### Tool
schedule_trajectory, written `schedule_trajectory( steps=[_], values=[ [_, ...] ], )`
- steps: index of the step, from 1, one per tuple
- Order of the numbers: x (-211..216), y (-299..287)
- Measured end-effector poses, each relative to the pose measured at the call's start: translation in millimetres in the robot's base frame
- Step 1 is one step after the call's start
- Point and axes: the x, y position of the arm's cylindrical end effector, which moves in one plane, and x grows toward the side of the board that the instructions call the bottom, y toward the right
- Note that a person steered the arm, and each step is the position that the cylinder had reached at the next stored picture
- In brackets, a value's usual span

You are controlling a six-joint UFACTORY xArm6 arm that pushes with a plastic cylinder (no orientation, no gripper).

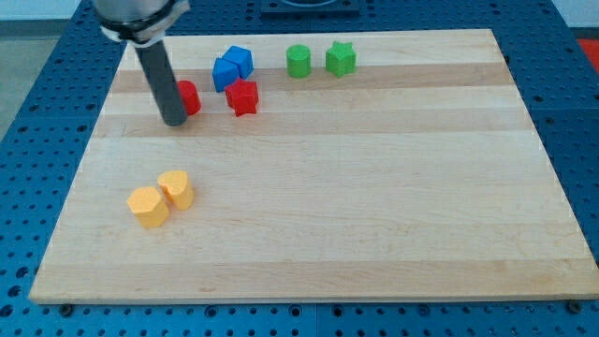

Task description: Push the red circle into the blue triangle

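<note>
The red circle [189, 97] sits near the board's top left, partly hidden by my rod. My tip [174, 122] rests on the board just at the circle's lower left side, touching or nearly touching it. Two blue blocks stand to the circle's upper right: one [226, 74] nearer the circle and one [240, 60] just behind it; I cannot tell which is the triangle. A red star [242, 96] lies right of the circle, just below the blue blocks.
A green cylinder [298, 61] and a green star [341, 59] stand at the top middle. Two yellow blocks [148, 207] [176, 189] sit side by side at the lower left. The wooden board [374, 206] lies on a blue perforated table.
</note>
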Motion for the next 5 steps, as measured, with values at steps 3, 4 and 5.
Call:
schedule_trajectory(
  steps=[3, 4, 5],
  values=[
    [-17, -15],
    [-22, 11],
    [-27, 27]
  ],
)
